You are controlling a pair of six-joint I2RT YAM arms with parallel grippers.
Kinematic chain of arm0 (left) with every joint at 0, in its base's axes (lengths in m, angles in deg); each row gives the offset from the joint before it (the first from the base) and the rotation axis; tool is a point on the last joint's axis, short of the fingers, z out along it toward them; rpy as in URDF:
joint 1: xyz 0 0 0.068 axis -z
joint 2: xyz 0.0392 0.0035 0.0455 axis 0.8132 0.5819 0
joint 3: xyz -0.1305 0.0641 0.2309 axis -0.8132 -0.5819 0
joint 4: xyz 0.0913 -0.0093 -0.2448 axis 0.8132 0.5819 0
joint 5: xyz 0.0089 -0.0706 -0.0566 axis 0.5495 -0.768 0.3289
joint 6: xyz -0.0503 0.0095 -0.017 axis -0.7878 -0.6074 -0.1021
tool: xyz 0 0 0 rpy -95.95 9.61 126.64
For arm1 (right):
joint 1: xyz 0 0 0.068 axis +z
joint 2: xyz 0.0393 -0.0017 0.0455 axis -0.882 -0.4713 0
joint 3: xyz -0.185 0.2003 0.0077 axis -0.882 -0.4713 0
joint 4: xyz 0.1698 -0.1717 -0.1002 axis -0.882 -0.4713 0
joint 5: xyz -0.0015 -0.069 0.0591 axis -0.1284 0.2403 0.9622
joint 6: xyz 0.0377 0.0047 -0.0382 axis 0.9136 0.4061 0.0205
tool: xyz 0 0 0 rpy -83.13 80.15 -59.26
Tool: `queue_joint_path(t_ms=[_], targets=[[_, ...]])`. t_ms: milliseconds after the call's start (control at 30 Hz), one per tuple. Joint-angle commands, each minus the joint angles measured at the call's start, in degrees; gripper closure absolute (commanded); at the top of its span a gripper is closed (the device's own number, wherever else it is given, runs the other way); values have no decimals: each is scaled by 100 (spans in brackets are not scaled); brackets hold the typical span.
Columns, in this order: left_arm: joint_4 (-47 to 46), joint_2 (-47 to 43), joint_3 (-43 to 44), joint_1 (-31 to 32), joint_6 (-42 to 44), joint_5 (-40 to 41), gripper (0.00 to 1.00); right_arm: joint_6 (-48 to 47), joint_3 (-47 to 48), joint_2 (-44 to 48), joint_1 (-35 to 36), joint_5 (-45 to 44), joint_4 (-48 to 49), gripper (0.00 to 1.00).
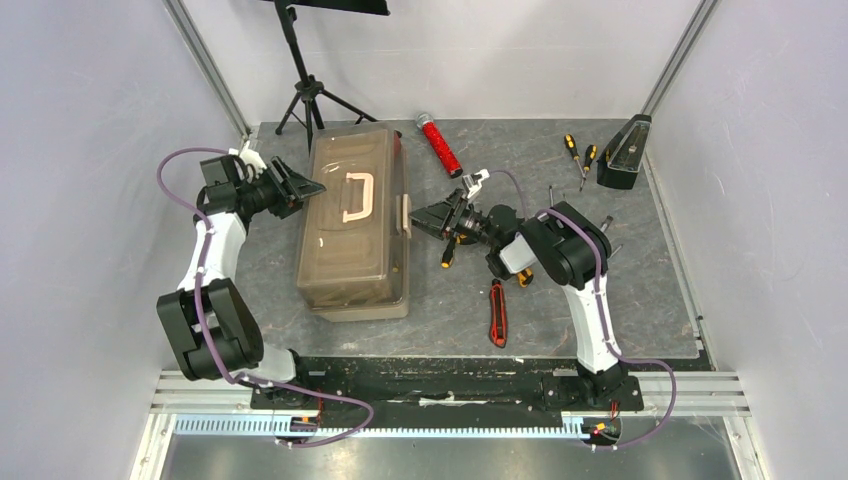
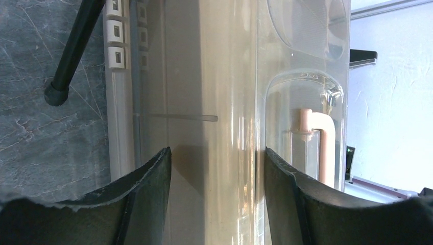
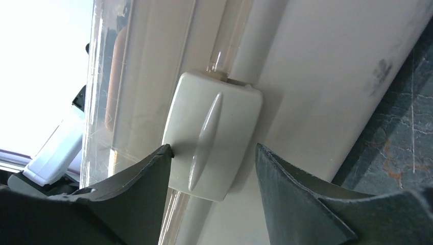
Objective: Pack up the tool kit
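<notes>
The translucent tan toolbox (image 1: 352,225) lies closed on the mat, its cream lid handle (image 1: 358,196) on top. My left gripper (image 1: 308,186) is open at the box's left rim; in the left wrist view its jaws straddle the box's side wall (image 2: 214,102) and the handle (image 2: 320,138) shows through the lid. My right gripper (image 1: 428,217) is open at the box's right side, its jaws either side of the cream latch (image 3: 212,135). A red utility knife (image 1: 497,313) and black-orange screwdrivers (image 1: 579,156) lie on the mat. No hammer shows.
A red glittery cylinder (image 1: 440,145) lies behind the right gripper. A black wedge-shaped metronome (image 1: 624,154) stands at the back right. A black tripod stand (image 1: 305,95) stands behind the box; one foot (image 2: 57,94) shows in the left wrist view.
</notes>
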Motion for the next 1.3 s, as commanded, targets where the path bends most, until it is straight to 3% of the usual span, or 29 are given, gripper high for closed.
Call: queue_joint_path(t_ms=[0,633,800,1100,1267], targets=[[1330,1033,-650,30,258,1741,57,181,152,-131,70,4,780,37],[1288,1267,-670,87,250,1686,58,1149,929,-774,281,172,2205,38],[1306,1214,-675,223,266,1712,58,1459,1104,-741,280,22,2711,44],[1310,1111,-670,285,266,1803,59,1289,1112,-413,280,119,2712,60],[1428,1068,-617,308,319,2140,62,1199,924,-120,219,234,2707,64]])
